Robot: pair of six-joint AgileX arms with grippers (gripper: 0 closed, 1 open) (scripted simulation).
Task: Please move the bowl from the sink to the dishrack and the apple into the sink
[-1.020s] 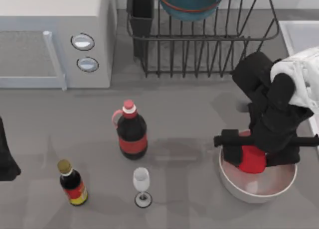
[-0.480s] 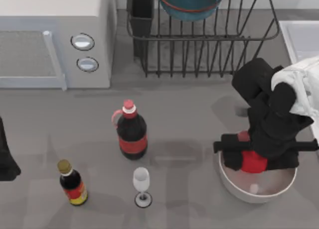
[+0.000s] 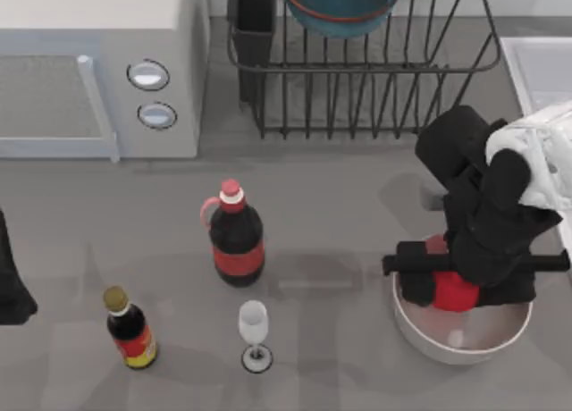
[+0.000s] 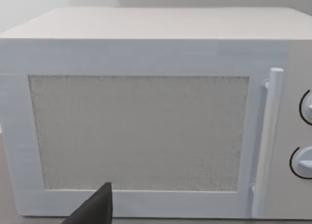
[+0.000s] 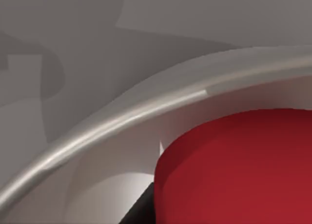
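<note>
The teal bowl [image 3: 340,4] with its red band rests in the black wire dishrack [image 3: 366,80] at the back. The pale sink [image 3: 536,67] lies at the right edge. The red apple [image 3: 456,290] sits over the inside of a white bowl [image 3: 460,335] at the front right. My right gripper [image 3: 458,281] is shut on the apple, a black finger on each side of it. In the right wrist view the apple [image 5: 243,170] is close up, just inside the white bowl's rim [image 5: 122,119]. My left gripper [image 3: 11,286] is parked at the left edge.
A white microwave [image 3: 98,71] stands at the back left and faces the left wrist camera [image 4: 146,126]. A red-capped cola bottle [image 3: 236,237], a small sauce bottle [image 3: 130,331] and a wine glass [image 3: 255,331] stand mid-table. The utensil cup [image 3: 255,22] is on the rack's left corner.
My right gripper has edged slightly toward the front with the apple, and the pink glow under the apple in the white bowl has faded. The left arm has not moved.
</note>
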